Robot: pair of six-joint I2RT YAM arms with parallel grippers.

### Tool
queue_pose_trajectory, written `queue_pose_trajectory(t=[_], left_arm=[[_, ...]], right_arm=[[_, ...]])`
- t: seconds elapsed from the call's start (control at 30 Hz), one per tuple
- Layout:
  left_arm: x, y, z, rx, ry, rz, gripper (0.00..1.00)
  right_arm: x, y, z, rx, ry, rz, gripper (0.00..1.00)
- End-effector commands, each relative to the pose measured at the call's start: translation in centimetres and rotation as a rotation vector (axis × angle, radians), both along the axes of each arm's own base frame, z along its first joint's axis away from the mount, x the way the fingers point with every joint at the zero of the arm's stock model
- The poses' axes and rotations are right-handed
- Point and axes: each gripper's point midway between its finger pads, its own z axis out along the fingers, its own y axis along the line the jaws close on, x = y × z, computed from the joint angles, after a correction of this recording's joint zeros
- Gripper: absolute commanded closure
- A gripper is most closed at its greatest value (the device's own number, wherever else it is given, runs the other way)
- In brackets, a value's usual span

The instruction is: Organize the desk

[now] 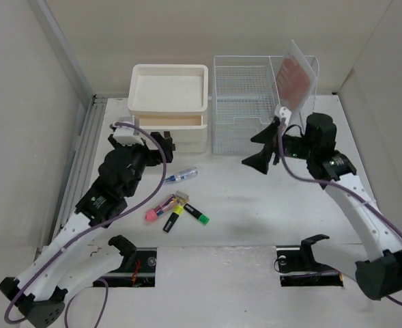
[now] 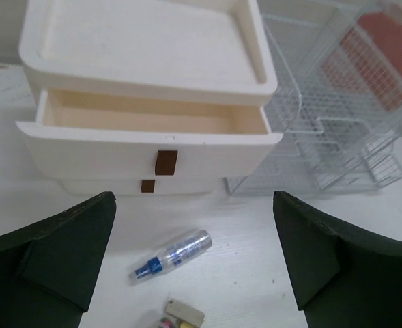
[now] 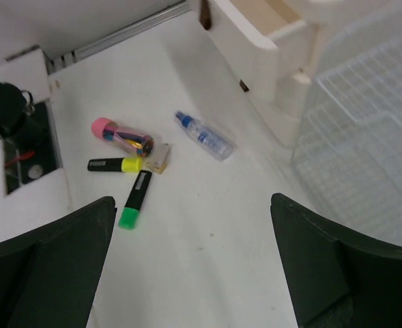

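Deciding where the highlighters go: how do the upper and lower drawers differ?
The upper drawer is pulled out, the lower drawer pushed in. The upper drawer's beige inside shows, empty where visible; the lower drawer's is hidden. Both are white, each with a brown handle.

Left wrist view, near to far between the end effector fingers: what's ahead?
Small beige block at the frame's bottom edge → spray bottle → drawer unit, with its upper drawer open.
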Motion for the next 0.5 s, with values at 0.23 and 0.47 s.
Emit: queue_pose_trajectory(t=[0.23, 0.47], left_arm=[[-1.2, 6.4, 3.8, -0.085, -0.162, 0.234, 0.0], [-2.3, 11.8, 2.7, -0.075, -0.163, 0.51, 0.0]], right_arm=[[-4.3, 7.6, -4.3, -0.419, -0.638, 0.352, 0.04], [-0.7, 13.7, -6.9, -0.543, -0.644, 0.523, 0.16]])
